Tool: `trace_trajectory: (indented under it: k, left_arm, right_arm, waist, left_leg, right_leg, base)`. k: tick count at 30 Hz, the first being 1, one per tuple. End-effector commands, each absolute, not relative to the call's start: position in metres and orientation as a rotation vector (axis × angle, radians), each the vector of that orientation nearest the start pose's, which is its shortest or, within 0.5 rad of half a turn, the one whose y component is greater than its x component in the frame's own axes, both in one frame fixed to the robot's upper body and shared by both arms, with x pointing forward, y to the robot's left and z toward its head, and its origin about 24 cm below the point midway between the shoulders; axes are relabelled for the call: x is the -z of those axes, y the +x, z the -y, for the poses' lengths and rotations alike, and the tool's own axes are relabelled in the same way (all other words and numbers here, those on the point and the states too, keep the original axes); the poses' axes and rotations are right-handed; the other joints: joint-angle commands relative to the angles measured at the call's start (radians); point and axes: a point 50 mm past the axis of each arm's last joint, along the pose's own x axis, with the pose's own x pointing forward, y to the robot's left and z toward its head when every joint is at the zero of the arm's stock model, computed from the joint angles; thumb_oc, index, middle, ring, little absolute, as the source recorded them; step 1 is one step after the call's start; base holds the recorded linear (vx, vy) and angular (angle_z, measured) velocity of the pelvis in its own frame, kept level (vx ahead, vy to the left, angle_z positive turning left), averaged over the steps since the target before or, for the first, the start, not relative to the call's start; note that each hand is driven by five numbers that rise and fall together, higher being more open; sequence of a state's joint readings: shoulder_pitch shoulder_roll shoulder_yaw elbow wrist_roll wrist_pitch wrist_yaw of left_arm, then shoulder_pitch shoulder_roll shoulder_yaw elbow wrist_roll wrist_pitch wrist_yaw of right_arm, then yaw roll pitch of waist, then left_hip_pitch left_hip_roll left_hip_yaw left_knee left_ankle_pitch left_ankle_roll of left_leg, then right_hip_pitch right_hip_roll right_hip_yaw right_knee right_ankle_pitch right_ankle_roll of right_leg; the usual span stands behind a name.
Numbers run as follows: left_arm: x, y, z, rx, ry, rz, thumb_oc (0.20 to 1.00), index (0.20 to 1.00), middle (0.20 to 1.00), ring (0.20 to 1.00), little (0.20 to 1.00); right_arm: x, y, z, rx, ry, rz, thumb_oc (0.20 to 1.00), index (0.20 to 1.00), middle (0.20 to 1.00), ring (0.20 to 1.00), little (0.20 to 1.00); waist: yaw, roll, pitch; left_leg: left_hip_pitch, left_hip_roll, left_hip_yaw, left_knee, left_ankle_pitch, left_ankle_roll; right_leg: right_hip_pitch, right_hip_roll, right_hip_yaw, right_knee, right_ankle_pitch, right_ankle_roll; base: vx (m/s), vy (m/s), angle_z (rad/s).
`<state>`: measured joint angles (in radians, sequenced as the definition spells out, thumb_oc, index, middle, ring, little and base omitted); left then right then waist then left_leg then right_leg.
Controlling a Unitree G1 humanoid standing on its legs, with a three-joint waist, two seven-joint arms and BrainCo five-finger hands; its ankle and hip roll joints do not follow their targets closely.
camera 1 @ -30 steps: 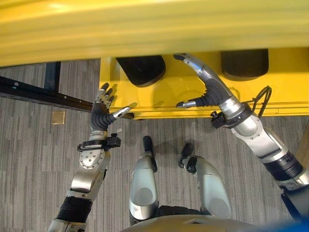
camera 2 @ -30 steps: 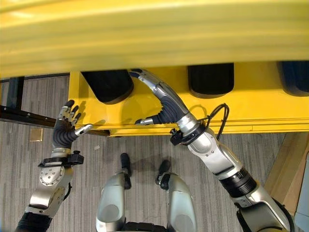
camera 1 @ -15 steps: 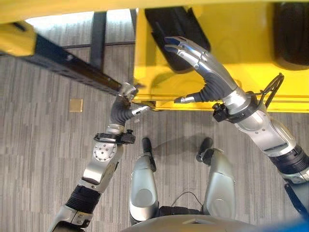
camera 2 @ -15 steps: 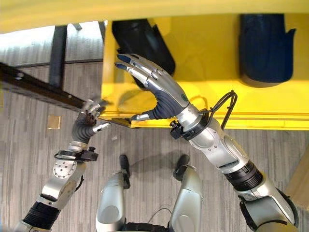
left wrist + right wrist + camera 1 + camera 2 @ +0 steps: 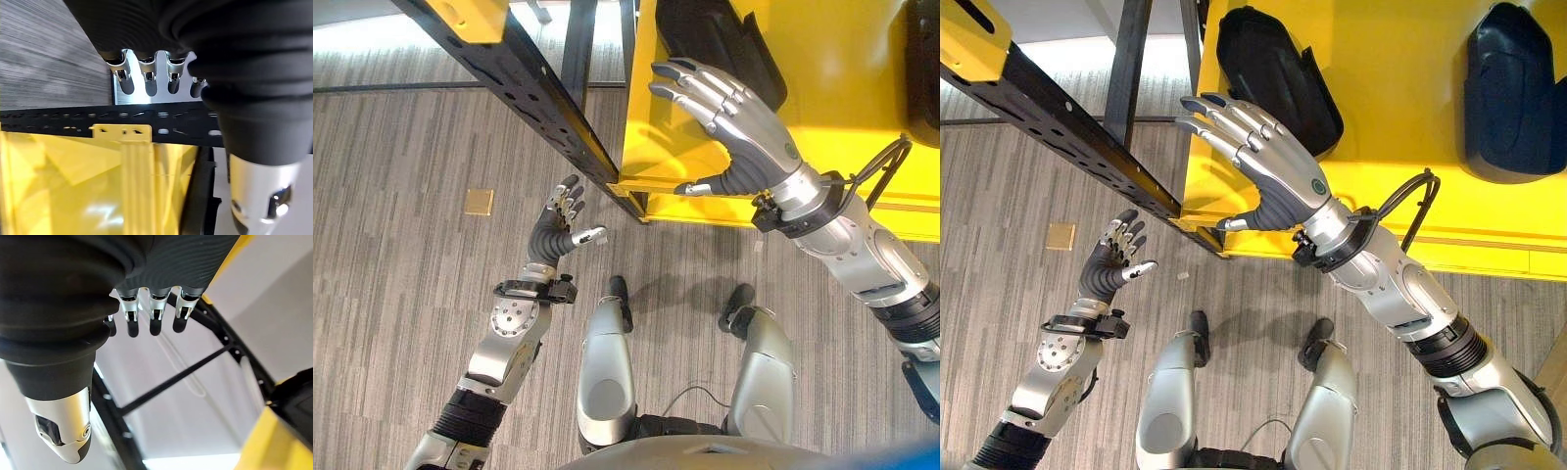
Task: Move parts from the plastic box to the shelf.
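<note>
fingers [image 5: 1224, 122] of the right hand [image 5: 1278, 176] are spread straight and hold nothing; the palm hangs over the near left corner of the yellow shelf [image 5: 1400, 108], its thumb pointing left along the shelf's near edge. the right wrist view shows the same thing: fingers extended in a row, thumb apart, nothing between them.

the left hand [image 5: 553, 230] is raised over the grey carpet floor [image 5: 401, 294], left of the shelf and apart from it, fingers straight and fanned out, thumb stuck out to the right, empty as well. its wrist view looks past the straight fingers at a black perforated rack beam [image 5: 98, 125] with a yellow bracket [image 5: 122, 131] on it.

two dark moulded parts lie on the yellow shelf: one dark part [image 5: 1278, 73] at the far left, just beyond the right hand's fingertips, whether touched i cannot tell; another dark part [image 5: 1513, 88] well off to the right.

the black beam [image 5: 529, 93] runs slantwise from far left down to the shelf's near left corner. a small tan square plate [image 5: 478, 202] sits in the floor to the left.
</note>
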<state>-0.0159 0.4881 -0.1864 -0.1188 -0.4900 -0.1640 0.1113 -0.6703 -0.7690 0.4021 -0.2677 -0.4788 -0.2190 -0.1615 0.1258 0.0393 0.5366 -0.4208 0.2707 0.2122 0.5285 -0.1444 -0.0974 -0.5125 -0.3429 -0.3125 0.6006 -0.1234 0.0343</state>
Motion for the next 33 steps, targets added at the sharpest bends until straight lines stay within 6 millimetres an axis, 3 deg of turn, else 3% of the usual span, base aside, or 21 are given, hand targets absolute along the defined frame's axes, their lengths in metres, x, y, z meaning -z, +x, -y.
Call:
trace_trajectory:
  k: [1,10,14,23,33]
  left_arm:
    - [-0.118,0.239,-0.187,0.180,-0.004,0.322,1.000,1.000,1.000,1.000,1.000]
    - [-0.115,0.238,-0.189,0.209,0.020,0.283,1.000,1.000,1.000,1.000,1.000]
    - [-0.110,0.238,-0.188,0.214,0.025,0.240,1.000,1.000,1.000,1.000,1.000]
    - [-0.098,0.239,-0.193,0.215,0.028,0.169,1.000,1.000,1.000,1.000,1.000]
    - [-0.099,0.241,-0.198,0.213,0.050,0.166,1.000,1.000,1.000,1.000,1.000]
  right_arm:
    - [-0.293,0.259,0.108,-0.095,-1.185,1.353,1.000,1.000,1.000,1.000,1.000]
    - [-0.306,0.274,0.150,0.258,-1.253,1.291,1.000,1.000,1.000,1.000,1.000]
    - [-0.309,0.280,0.162,0.312,-1.299,1.230,1.000,1.000,1.000,1.000,1.000]
    - [-0.306,0.293,0.173,0.242,-1.421,1.133,1.000,1.000,1.000,1.000,1.000]
    - [-0.288,0.304,0.159,-0.009,-1.589,1.061,1.000,1.000,1.000,1.000,1.000]
  waist:
    - [0.011,-0.008,-0.017]
    - [-0.007,-0.019,-0.017]
    - [-0.013,-0.016,-0.017]
    - [-0.013,-0.016,-0.017]
    - [0.002,-0.025,-0.017]
  left_leg:
    - [0.022,0.010,0.052,-0.021,-0.018,0.038]
    - [0.047,0.016,0.068,-0.029,-0.035,0.028]
    - [0.058,0.019,0.075,-0.036,-0.034,0.026]
    - [0.083,0.019,0.086,-0.052,-0.029,0.025]
    - [0.086,0.022,0.082,-0.056,-0.023,0.021]
  right_leg:
    - [0.075,-0.023,0.000,0.024,-0.069,0.075]
    - [0.095,-0.011,0.022,0.008,-0.079,0.093]
    - [0.100,-0.011,0.026,-0.004,-0.074,0.096]
    - [0.112,-0.019,0.025,-0.017,-0.067,0.102]
    - [0.115,-0.032,0.012,-0.007,-0.064,0.109]
  base:
    - [-0.07,0.003,-0.05]
    - [0.03,0.000,-0.06]
    - [0.01,0.014,-0.03]
    - [0.01,0.007,-0.04]
    - [0.00,-0.009,0.00]
